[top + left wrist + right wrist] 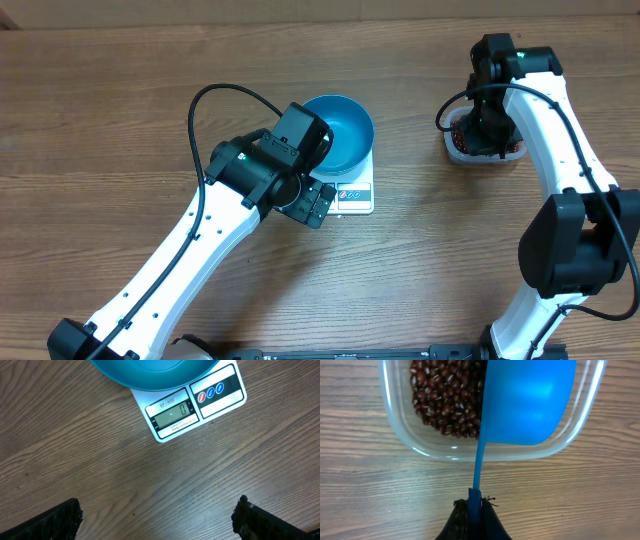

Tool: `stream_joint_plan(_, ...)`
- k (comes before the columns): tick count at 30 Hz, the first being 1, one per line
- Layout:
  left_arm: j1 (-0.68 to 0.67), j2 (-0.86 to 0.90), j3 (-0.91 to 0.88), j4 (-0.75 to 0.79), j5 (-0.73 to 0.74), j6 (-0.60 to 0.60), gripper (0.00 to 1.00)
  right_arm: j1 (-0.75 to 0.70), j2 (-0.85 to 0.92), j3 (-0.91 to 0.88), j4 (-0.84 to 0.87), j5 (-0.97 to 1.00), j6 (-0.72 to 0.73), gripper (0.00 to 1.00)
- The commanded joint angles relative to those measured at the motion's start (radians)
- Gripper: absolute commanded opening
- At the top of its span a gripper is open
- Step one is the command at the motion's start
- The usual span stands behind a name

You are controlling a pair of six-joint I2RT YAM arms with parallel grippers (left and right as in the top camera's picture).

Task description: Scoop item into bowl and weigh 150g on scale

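Observation:
The blue bowl (342, 130) sits on the white scale (358, 195); in the left wrist view the bowl (150, 370) covers the scale's (220, 402) far part and the display reads zero. My left gripper (157, 517) hangs open over bare wood in front of the scale, nothing between its fingers. My right gripper (474, 507) is shut on the handle of a blue scoop (525, 400), whose cup is down in the clear tub (400, 435) over the red-brown beans (445, 402). Overhead, the right arm hides most of the tub (458, 152).
Black cables loop off both arms: one (215, 95) above the left arm, one (445, 110) beside the tub. The right arm's base (540, 330) stands at the front right edge of the wooden table (100, 130).

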Motion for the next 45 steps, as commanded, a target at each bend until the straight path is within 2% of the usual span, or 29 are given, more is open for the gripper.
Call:
stream_joint_plan(1, 0.005, 0.003, 0.002, 0.0, 0.011, -0.017, 0.99, -0.002, 0.017, 0.011, -0.018, -0.085, -0.006, 0.04)
stream_joint_plan(16, 0.005, 0.003, 0.002, 0.0, 0.011, -0.017, 1.0, -0.03, 0.034, 0.009, -0.021, -0.031, 0.126, 0.04)
stream_joint_plan(25, 0.005, 0.003, 0.002, 0.0, 0.011, -0.017, 1.0, -0.019, 0.072, 0.008, -0.022, -0.027, 0.129, 0.04)
stream_joint_plan(37, 0.005, 0.003, 0.002, 0.0, 0.011, -0.017, 1.0, -0.008, 0.072, 0.009, 0.008, -0.167, 0.109, 0.04)
stream_joint_plan(40, 0.005, 0.003, 0.002, 0.0, 0.011, -0.017, 1.0, -0.024, 0.072, 0.01, 0.012, -0.297, 0.031, 0.04)
stream_joint_plan(45, 0.005, 0.003, 0.002, 0.0, 0.011, -0.017, 0.99, -0.05, 0.072, 0.01, 0.012, -0.326, 0.029, 0.04)
